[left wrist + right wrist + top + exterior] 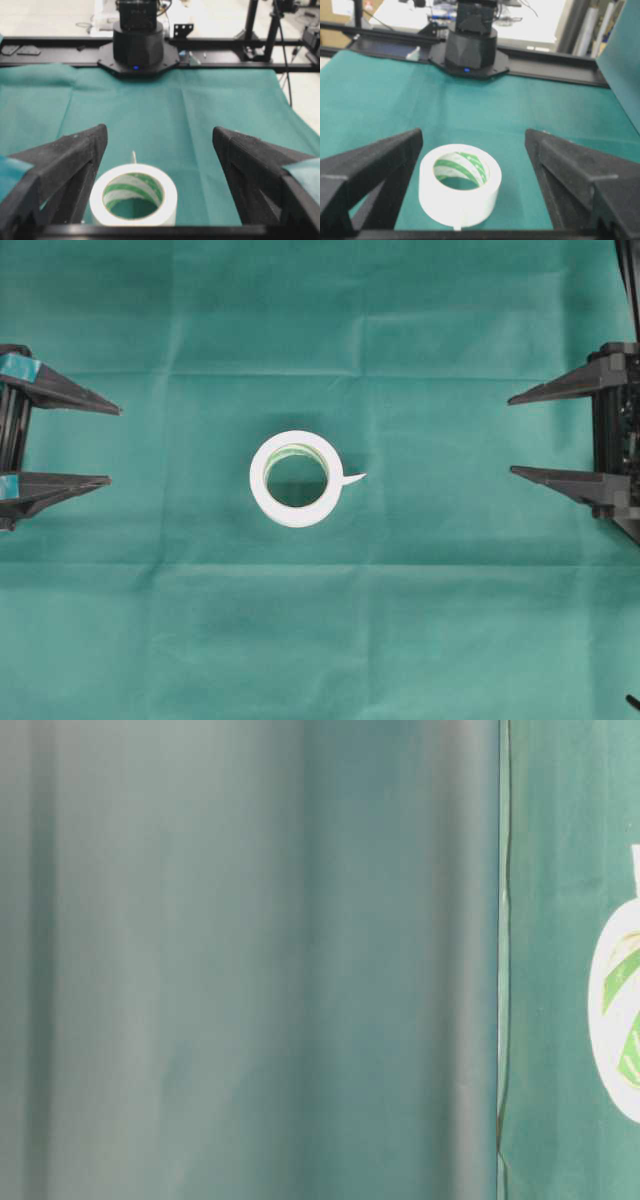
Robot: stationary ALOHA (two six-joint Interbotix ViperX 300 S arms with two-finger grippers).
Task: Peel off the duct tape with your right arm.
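Observation:
The duct tape [296,479] is a white roll with a green-striped core, lying flat on the green cloth mid-table. Its short loose tab [354,479] points toward the right arm. My right gripper [511,435] is open at the right edge, well short of the roll. My left gripper [113,445] is open at the left edge, equally far off. In the right wrist view the tape [460,187] lies low between the spread jaws of the right gripper [473,132], tab [457,227] facing the camera. The left wrist view shows the tape [135,200] before the open left gripper [160,130].
A green cloth [450,620] with fold creases covers the table. The opposite arm's black base [138,42] stands at the far edge in the left wrist view, and the other base [470,42] likewise in the right wrist view. The table-level view catches only the tape's edge [615,1010].

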